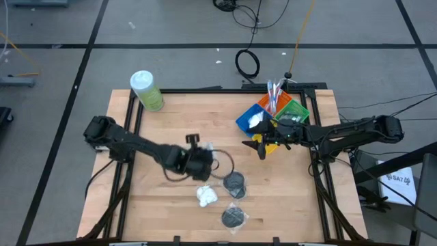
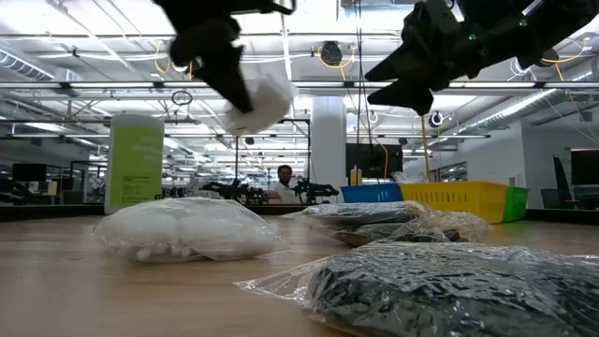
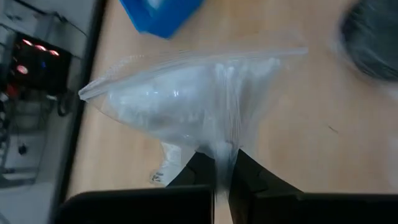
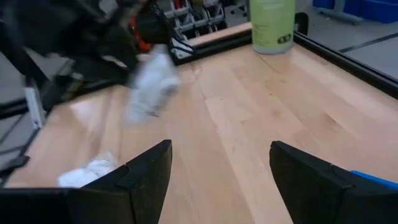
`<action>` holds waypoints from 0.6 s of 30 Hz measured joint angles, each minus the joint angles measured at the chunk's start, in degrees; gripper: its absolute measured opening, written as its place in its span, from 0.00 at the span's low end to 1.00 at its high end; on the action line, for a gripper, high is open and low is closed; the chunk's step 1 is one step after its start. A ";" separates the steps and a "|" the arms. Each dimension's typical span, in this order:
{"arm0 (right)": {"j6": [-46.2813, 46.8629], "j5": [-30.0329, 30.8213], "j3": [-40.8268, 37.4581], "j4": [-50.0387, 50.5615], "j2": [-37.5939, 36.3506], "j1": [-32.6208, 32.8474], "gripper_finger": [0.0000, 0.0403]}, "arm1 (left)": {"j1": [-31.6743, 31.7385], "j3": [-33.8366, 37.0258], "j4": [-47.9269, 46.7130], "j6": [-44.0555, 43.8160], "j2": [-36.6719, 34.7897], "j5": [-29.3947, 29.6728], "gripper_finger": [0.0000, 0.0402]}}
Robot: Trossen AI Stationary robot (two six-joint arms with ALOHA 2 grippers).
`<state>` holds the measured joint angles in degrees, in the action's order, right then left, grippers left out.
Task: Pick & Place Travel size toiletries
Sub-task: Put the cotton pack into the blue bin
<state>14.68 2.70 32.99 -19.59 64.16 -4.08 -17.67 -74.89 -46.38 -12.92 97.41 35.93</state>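
1. Left gripper [image 1: 205, 162] is near the table's middle, well apart from the bins [image 1: 273, 113] at the far right corner. Its fingers [image 3: 199, 171] are pinched shut on the edge of a cotton bag [image 3: 186, 102], which hangs clear of the wood.
2. Right gripper [image 1: 261, 145] hovers just beside the bins, on the side toward table centre, fingers [image 4: 146, 171] partly open, holding nothing.
3. The blue bin [image 1: 251, 119] already shows something white; toothbrushes [image 1: 274, 92] stand in the bins.
4. Left on the table, all well apart from the bins toward the near edge: a second cotton bag [image 1: 207, 196] and two bagged black discs [image 1: 235, 182], [image 1: 234, 216].
5. Judged step: transport, the pick done and the place not yet done.
6. Next move calls for carrying the bag across to the bins and releasing it over the blue one. The right gripper stands near that path, so clearance needs watching; a handover is also possible, I cannot tell which.
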 joint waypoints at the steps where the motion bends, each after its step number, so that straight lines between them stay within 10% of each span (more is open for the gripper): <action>1: 0.45 0.00 0.00 -0.66 -0.02 0.42 0.64 | 1.39 0.00 1.75 2.26 0.00 0.10 0.02; 18: 1.80 0.02 0.00 -20.91 11.81 2.22 0.64 | 12.11 0.00 21.70 27.02 0.00 -4.44 0.03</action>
<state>16.48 2.72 32.99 -40.50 75.97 -1.87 -5.56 -74.89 -24.68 14.09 97.41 31.49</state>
